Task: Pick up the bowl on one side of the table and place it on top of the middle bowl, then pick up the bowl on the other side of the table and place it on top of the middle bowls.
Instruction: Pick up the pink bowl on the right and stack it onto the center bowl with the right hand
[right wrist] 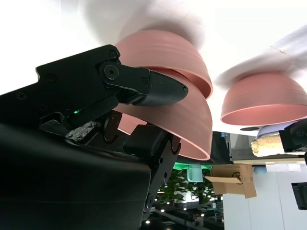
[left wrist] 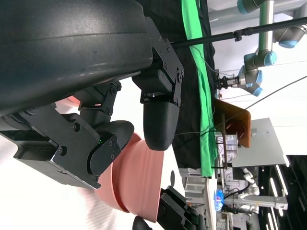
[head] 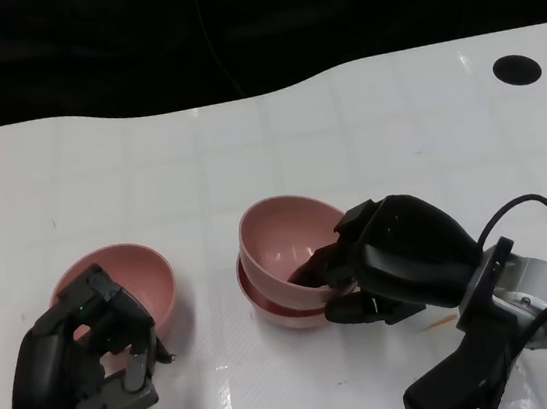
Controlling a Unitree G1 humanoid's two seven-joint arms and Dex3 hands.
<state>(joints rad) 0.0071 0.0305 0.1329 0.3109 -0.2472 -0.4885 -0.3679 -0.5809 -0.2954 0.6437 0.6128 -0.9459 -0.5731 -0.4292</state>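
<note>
1. The top bowl [head: 288, 238], smooth pink and round, sat nested in the middle bowl [head: 285, 309]; both held nothing.
2. The right hand [head: 387, 260] gripped the top bowl's rim, with fingers [head: 320, 264] inside and the thumb outside.
3. The side bowl [head: 123, 285], pink and bare inside, stood on the glossy white table [head: 345, 135].
4. The left hand [head: 87, 355] had its fingers curled above that bowl's near side; it did not grip the bowl.
</note>
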